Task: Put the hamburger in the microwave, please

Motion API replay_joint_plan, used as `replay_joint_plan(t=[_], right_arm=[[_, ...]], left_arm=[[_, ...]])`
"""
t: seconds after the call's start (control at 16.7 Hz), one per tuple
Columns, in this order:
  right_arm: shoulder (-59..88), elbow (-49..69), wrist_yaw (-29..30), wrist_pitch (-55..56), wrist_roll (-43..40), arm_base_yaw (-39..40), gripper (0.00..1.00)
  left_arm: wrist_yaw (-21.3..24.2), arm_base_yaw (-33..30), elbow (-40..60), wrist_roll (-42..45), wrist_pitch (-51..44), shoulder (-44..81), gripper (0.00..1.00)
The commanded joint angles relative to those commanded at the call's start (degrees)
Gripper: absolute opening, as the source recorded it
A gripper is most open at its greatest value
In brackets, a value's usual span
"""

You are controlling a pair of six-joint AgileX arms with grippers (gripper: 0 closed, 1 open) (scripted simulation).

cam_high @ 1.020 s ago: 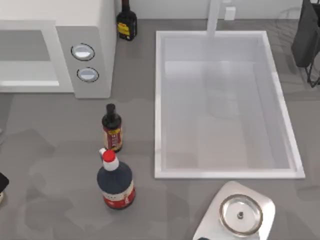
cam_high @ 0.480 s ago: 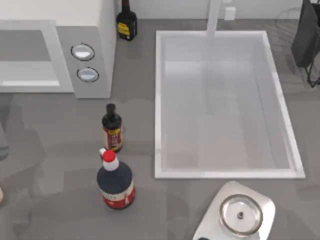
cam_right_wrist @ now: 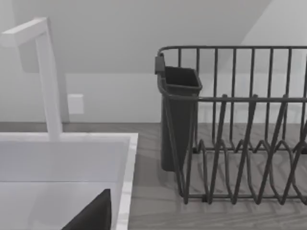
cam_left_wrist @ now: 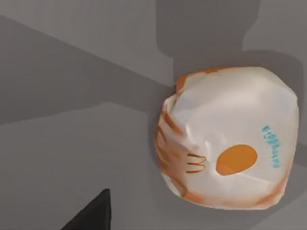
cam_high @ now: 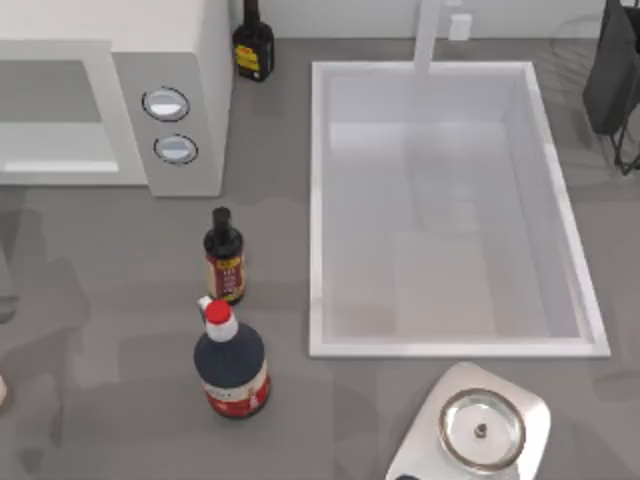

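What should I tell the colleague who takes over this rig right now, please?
Left gripper: above the hamburger, which lies on the grey table in the left wrist view; nothing held, one dark fingertip in view.
Right gripper: parked facing the sink and dish rack.
Microwave: at the table's back left, cavity open.
Done: nothing yet.
Left: grasp the hamburger, place it inside the microwave.

Top cam overhead on table (cam_high: 120, 300); left wrist close, downward; right wrist toward sink (cam_right_wrist: 62, 158).
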Motion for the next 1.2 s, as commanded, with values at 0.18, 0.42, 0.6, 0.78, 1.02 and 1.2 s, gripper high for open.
replay_joint_plan(t=[0.18, 0.42, 0.6, 0.78, 1.02, 1.2], right_arm=[[0.0, 0.0, 0.0, 0.0, 0.0, 0.0, 1.00], [0.0, 0.0, 0.0, 0.0, 0.0, 0.0, 1.00], [0.0, 0.0, 0.0, 0.0, 0.0, 0.0, 1.00], [0.0, 0.0, 0.0, 0.0, 0.0, 0.0, 1.00], [0.0, 0.0, 0.0, 0.0, 0.0, 0.0, 1.00], [0.0, 0.0, 0.0, 0.0, 0.0, 0.0, 1.00]], left_arm=[[0.0, 0.2, -2.8, 0.1, 5.8, 3.0, 1.00], [0.0, 0.3, -7.7, 0.3, 16.6, 8.2, 1.00], [0.0, 0.4, -9.4, 0.5, 19.6, 10.1, 1.00], [0.0, 0.4, -9.4, 0.5, 19.6, 10.1, 1.00], [0.0, 0.4, -9.4, 0.5, 19.6, 10.1, 0.70], [0.0, 0.4, -9.4, 0.5, 19.6, 10.1, 0.47]])
